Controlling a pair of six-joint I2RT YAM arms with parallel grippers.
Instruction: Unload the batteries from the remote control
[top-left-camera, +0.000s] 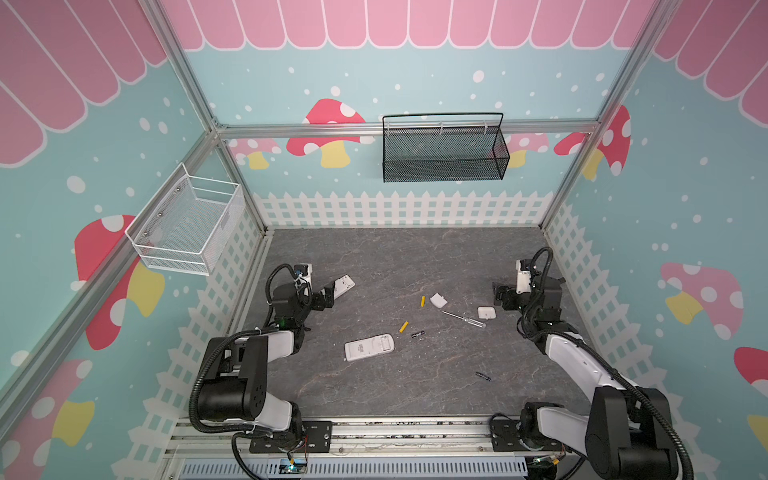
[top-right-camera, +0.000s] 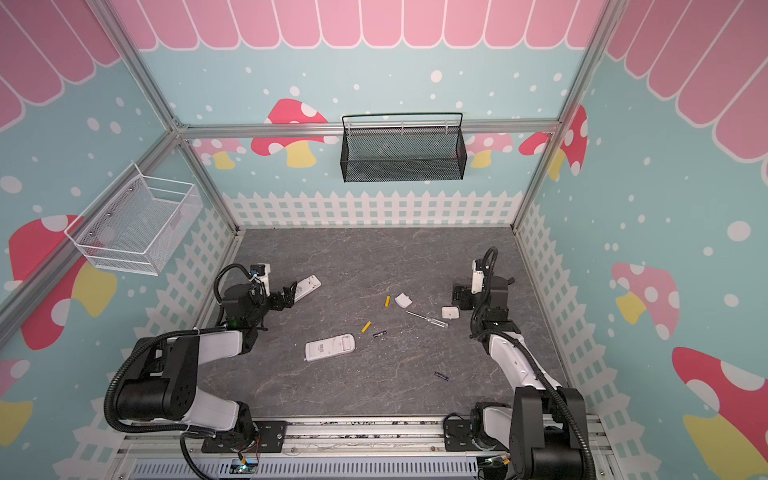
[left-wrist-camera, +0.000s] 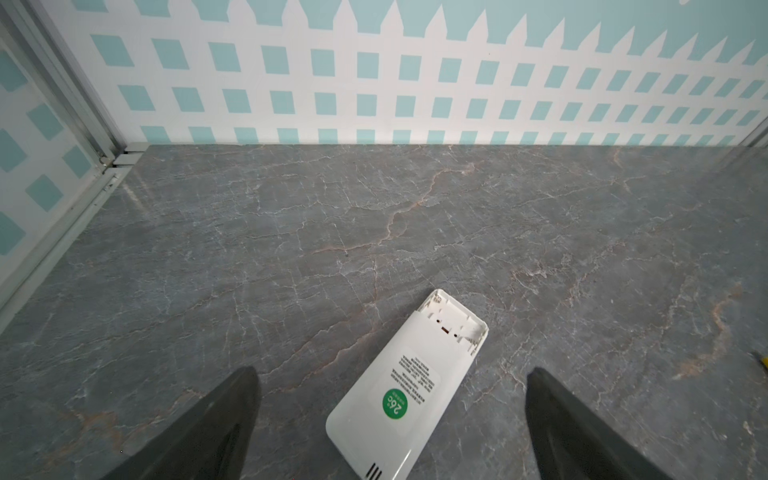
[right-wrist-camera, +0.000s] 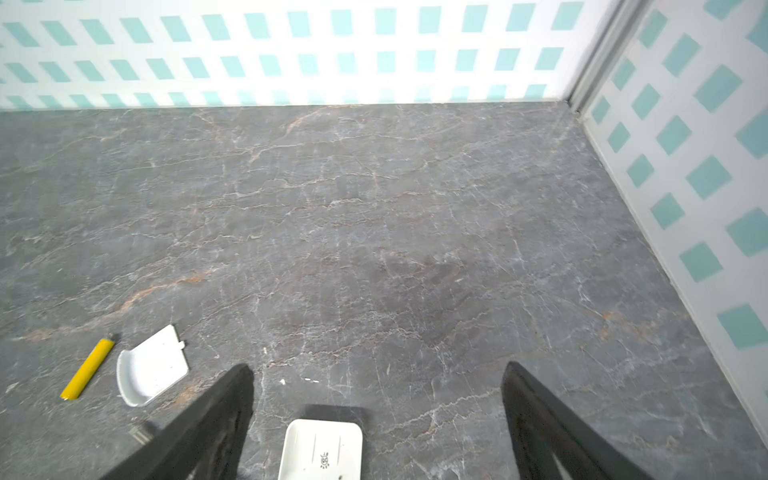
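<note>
Left jaws spread wide, empty, a remote (left-wrist-camera: 405, 390) lying between them near the 9 o'clock edge. Right jaws spread wide, a cover (right-wrist-camera: 320, 451) between them near 3 o'clock. Mid-surface lie yellow battery (top-left-camera: 422, 301), second yellow battery (top-left-camera: 403, 327), dark battery (top-left-camera: 417, 333); second dark battery (top-left-camera: 483, 376) at 5 o'clock. Open surface (top-left-camera: 415, 257) runs to 12 o'clock.

The left arm (top-left-camera: 272, 343) and the right arm (top-left-camera: 573, 366) are each wearing white shells between black joint housings, with black corrugated cable (top-left-camera: 194, 386) looping alongside. Screwed black plates (top-left-camera: 311, 432) are anchoring the bases. A green light (top-left-camera: 283, 321) is glowing on the left arm. The left gripper (left-wrist-camera: 392, 370) and right gripper (right-wrist-camera: 377, 365) are showing dark, tapering fingers (left-wrist-camera: 216, 428).
</note>
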